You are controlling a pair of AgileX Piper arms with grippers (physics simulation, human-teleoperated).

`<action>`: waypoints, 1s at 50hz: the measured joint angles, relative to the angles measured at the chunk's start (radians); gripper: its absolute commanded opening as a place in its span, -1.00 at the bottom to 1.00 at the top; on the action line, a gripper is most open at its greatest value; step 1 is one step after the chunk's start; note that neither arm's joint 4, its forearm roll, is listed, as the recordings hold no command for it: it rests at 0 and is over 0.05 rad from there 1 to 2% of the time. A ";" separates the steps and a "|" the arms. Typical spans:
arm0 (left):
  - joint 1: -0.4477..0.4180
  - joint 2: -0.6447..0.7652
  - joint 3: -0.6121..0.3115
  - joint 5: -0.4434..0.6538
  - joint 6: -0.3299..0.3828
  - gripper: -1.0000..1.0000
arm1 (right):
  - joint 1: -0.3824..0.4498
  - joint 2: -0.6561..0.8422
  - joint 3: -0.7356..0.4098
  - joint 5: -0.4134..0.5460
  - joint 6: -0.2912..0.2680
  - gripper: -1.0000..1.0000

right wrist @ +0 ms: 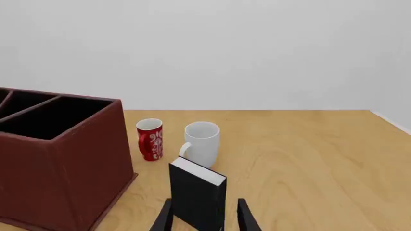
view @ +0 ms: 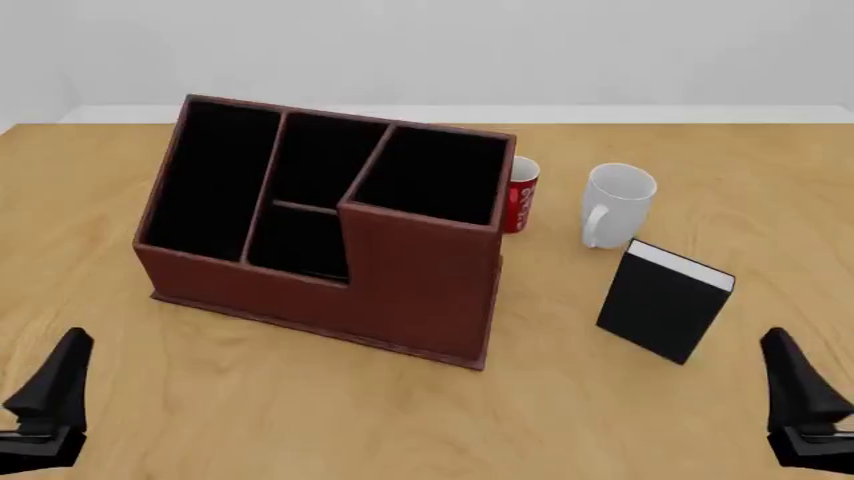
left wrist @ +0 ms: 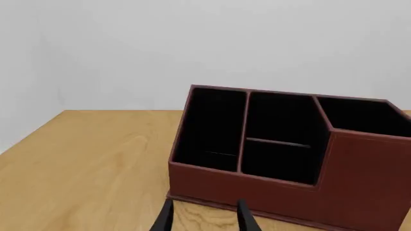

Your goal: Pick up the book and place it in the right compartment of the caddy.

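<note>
red mug (view: 522, 196) half behind caddy (view: 400, 280)

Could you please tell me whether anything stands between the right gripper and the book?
Nothing does: in the front view only bare table separates the right gripper from the standing book; the right wrist view agrees.

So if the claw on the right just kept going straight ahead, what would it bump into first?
Most likely the thin black hardcover book standing upright, centred between the open right gripper fingers in the wrist view. The white ceramic mug stands farther behind. The exact gap is hard to judge.
</note>
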 measured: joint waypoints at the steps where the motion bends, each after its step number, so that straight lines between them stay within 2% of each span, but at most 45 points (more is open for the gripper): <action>1: 0.000 0.000 0.000 0.000 0.000 1.00 | 0.000 0.002 0.000 -0.001 -0.001 1.00; 7: 0.000 0.003 -0.001 -0.001 0.000 1.00 | -0.001 0.032 -0.004 -0.020 -0.011 1.00; 17: 0.000 0.004 -0.002 -0.001 0.000 1.00 | 0.024 0.127 -0.087 0.018 -0.054 1.00; 39: 0.000 0.005 -0.003 -0.001 0.000 1.00 | 0.138 0.380 -0.227 0.110 -0.213 1.00; 50: 0.000 0.005 -0.003 -0.001 0.000 1.00 | 0.129 0.508 -0.365 0.208 -0.345 1.00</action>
